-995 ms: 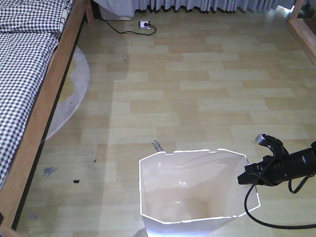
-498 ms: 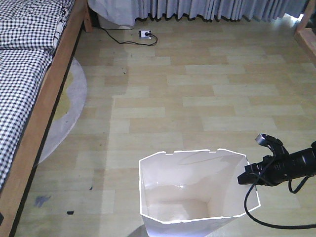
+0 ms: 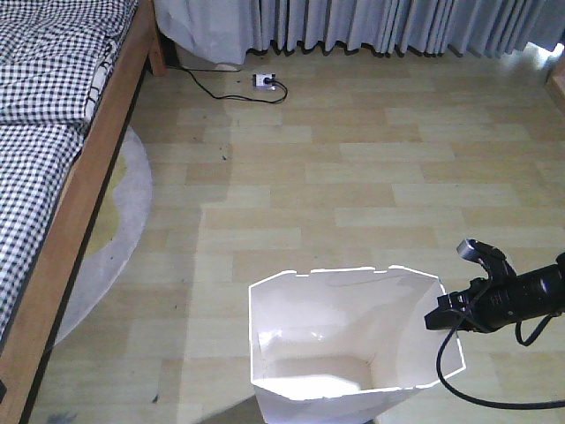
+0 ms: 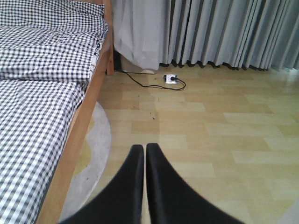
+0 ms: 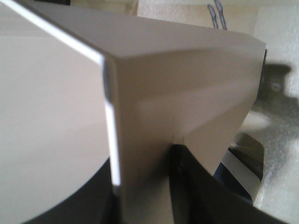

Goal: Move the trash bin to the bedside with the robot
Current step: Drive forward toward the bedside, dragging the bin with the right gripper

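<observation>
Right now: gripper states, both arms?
Left gripper: shut, holding nothing.
Right gripper: shut on the trash bin, clamping its right wall at the rim.

The white thin-walled plastic bin (image 3: 344, 340) looks smooth and faintly glossy inside. My right pincer (image 3: 439, 316) is matt black, with 1 silvery, metal-looking piece on top. My left pincer (image 4: 144, 150) shows 2 smooth black fingers (image 4: 163, 186) with a dull sheen. The light brown wooden bed frame (image 3: 75, 212) looks smooth, and its black-and-white checked bedding (image 3: 44, 79) is soft woven cloth. The pale wood-look plank floor (image 3: 371, 177) has a low satin shine. The grey curtains (image 3: 371, 22) are matt fabric.
</observation>
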